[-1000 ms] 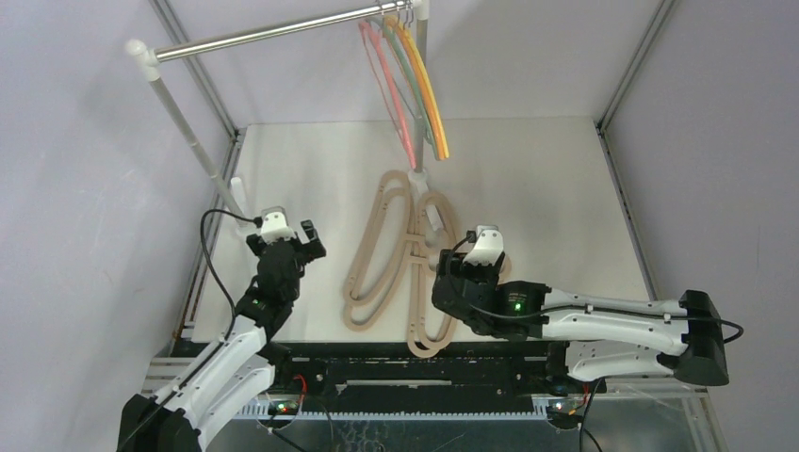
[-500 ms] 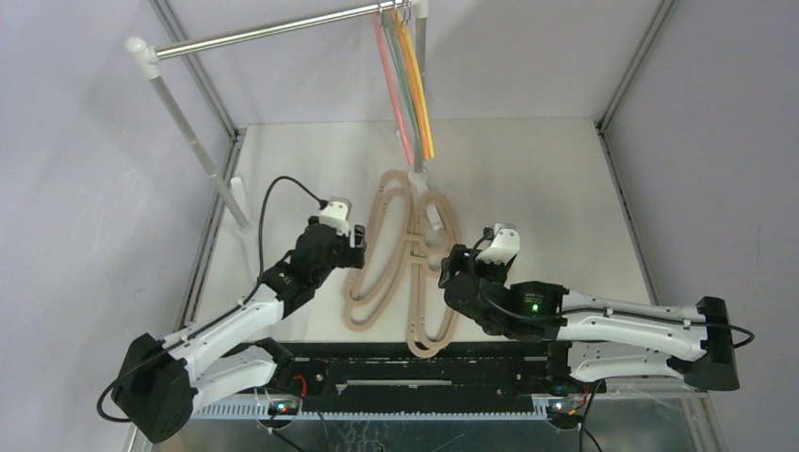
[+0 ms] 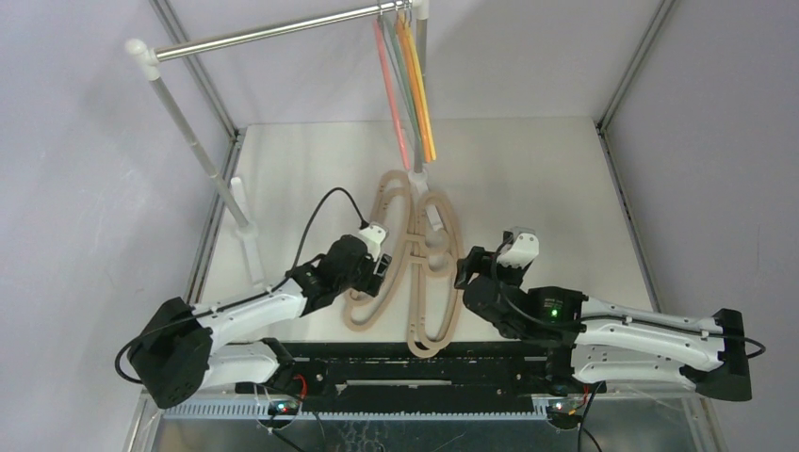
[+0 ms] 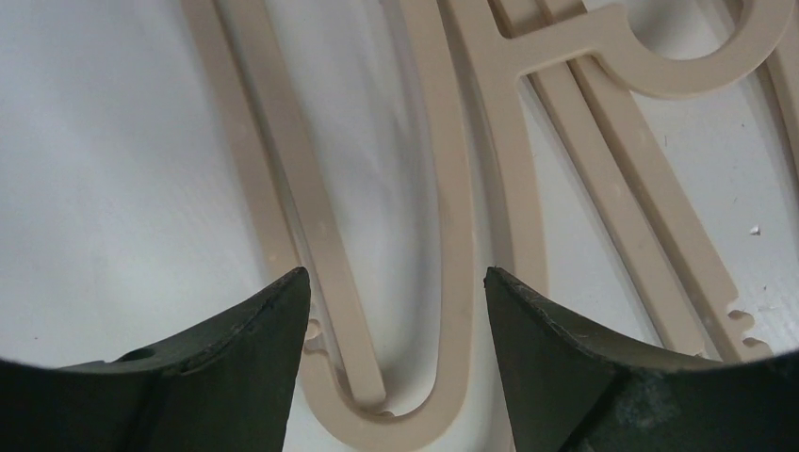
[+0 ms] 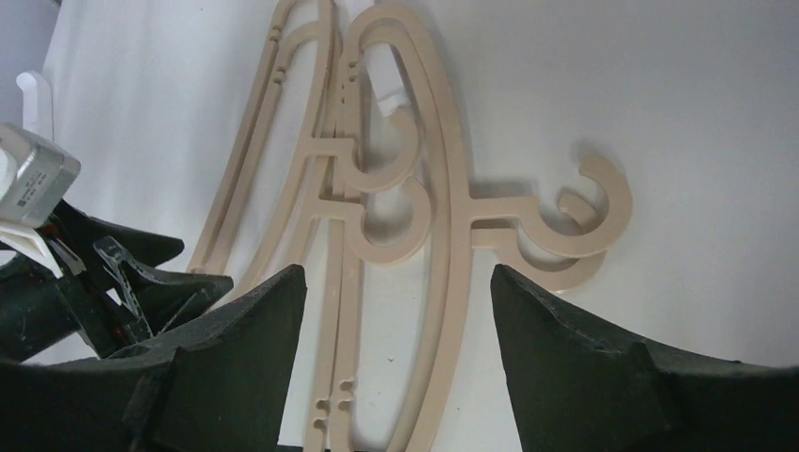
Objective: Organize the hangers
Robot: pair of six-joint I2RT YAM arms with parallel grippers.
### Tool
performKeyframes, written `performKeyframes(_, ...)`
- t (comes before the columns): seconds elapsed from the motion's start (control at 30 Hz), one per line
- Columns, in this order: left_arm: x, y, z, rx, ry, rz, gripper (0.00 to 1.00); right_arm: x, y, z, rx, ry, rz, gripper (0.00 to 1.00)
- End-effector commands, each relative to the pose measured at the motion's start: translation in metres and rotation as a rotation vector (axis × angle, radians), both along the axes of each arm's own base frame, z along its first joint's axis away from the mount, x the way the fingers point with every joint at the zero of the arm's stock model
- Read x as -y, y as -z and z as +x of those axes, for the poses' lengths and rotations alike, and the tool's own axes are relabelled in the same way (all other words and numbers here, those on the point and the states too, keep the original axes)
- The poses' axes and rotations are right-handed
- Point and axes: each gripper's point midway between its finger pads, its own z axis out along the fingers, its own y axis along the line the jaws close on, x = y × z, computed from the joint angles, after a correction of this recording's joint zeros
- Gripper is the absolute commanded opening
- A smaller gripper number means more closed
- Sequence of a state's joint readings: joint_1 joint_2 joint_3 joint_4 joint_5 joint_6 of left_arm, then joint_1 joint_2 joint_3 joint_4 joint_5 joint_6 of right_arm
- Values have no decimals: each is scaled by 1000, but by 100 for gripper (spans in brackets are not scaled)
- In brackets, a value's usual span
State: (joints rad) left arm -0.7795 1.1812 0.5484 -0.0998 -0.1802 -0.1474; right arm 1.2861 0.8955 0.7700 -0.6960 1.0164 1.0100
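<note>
Tan hangers (image 3: 415,250): we see several thick ones lying flat and overlapped at the centre of the top view, running from just below the hanging set down to the near edge.
Hooks (image 5: 575,217): in the right wrist view two open curls sit at right of centre, one laid over the other; further curls nest in the middle of the pile.
Thin hangers (image 3: 407,85): pink, green, orange and yellow, bunched together and hanging from the right end of the rail, at upper centre of the top view.
Silver rail (image 3: 264,34): it slants across the top of the frame, and a white post (image 3: 188,132) carries its left end.
Table (image 3: 546,188): white; the tan pile rests on it.
Left gripper (image 3: 380,271): it sits over the left side of the pile, a little below centre. In its wrist view we find the fingers (image 4: 245,367) spread apart, with two tan bars and a rounded hanger end between them. We cannot tell whether they touch the plastic.
Right gripper (image 3: 471,266): it is just beside the pile's right edge and points towards it. In its own view the dark fingers (image 5: 603,367) stand wide apart with nothing clamped; the hangers fill the gap beyond them, and the other gripper shows at the lower left.
</note>
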Motion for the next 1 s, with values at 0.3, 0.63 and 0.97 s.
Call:
performKeyframes(0.3,35,11,4,-26,103,47,71,24,6,4,6,53,51,79)
performKeyframes(0.63,41,35,9,-77,86,95,69,40,11,3,2,82,64,79)
performKeyframes(0.97,42,52,6,-122,71,106,42,54,15,-2,-4,103,83,79)
